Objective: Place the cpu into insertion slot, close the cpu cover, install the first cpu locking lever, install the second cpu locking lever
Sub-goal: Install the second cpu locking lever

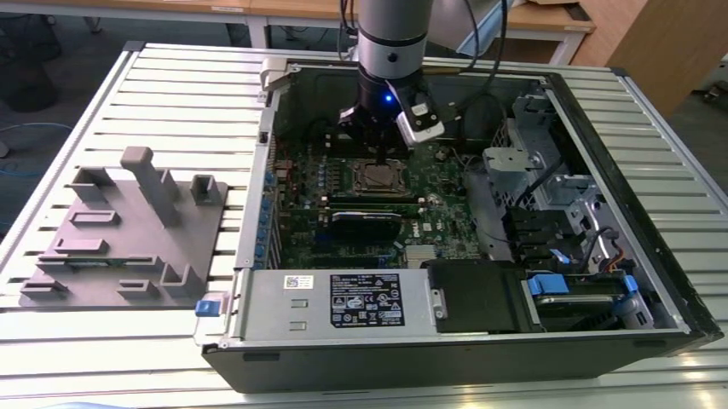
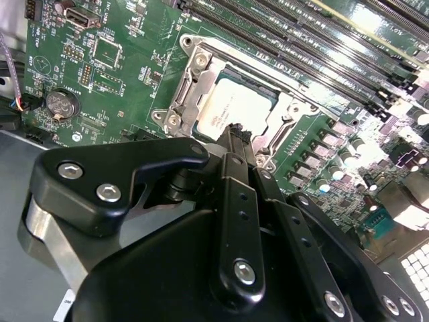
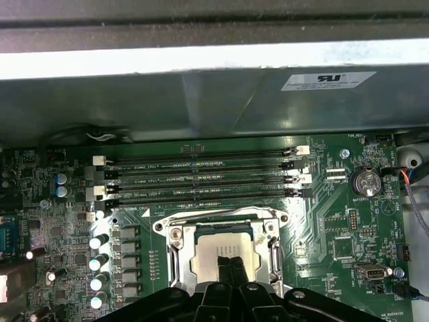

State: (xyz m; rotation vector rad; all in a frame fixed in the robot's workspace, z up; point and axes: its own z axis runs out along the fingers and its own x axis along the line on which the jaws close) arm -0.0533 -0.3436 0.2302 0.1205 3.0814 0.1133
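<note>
In the exterior view you see the arm reaching down into the open computer case, with the gripper just above the socket area of the motherboard. In both wrist views the two black fingers stand pressed together, so the gripper is closed, and nothing is visible between them. Their tips are over the edge of the cpu, but you cannot tell if they touch it.

The cpu lies flat inside the insertion slot, its dull silver face up. The cpu cover is down around the chip as a metal frame, with the chip's face showing through its cut-out middle.

The long black memory slots run just beside the socket. A round coin battery sits on the board, well apart from the socket. Outside the case, on the exterior view's left, a grey fixture rests on the slatted table.
</note>
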